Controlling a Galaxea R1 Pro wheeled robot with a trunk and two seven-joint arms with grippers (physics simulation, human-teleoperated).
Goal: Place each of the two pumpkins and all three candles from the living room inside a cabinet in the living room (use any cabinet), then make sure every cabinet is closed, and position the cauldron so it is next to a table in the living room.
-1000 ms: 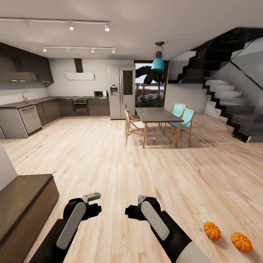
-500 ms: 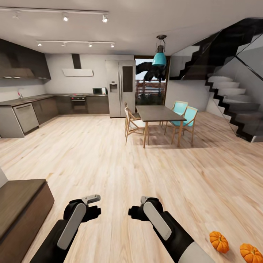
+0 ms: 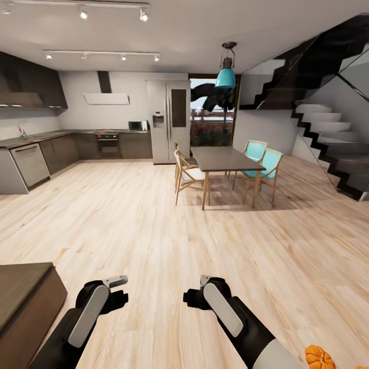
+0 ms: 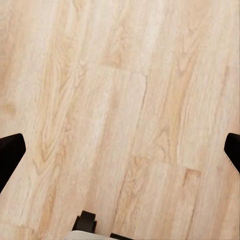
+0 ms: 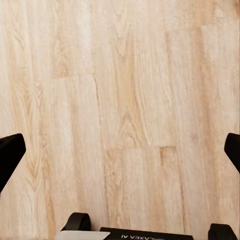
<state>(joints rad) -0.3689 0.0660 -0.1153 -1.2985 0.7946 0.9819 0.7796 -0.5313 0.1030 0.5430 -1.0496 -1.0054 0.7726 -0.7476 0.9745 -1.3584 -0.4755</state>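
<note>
One orange pumpkin [image 3: 320,357] lies on the wood floor at the lower right edge of the head view, cut off by the frame, to the right of my right arm. The corner of the low dark-brown cabinet [image 3: 24,290] stands at the lower left, its front panel shut. My left gripper [image 3: 116,293] and right gripper [image 3: 197,295] hover side by side over bare floor. In the wrist views the left gripper [image 4: 120,150] and right gripper [image 5: 120,150] are open, with only floorboards between the fingertips. The candles and the cauldron are out of view.
A dining table [image 3: 223,159] with several chairs stands ahead in the middle distance. Kitchen counters [image 3: 31,159] run along the left, a fridge [image 3: 169,121] stands at the back, and a staircase [image 3: 328,133] rises at the right. Wood floor [image 3: 154,236] lies between.
The whole view has moved forward. The cabinet slid toward the lower left corner, and the pumpkins slid down to the right, one leaving the picture. Both grippers stay open.
</note>
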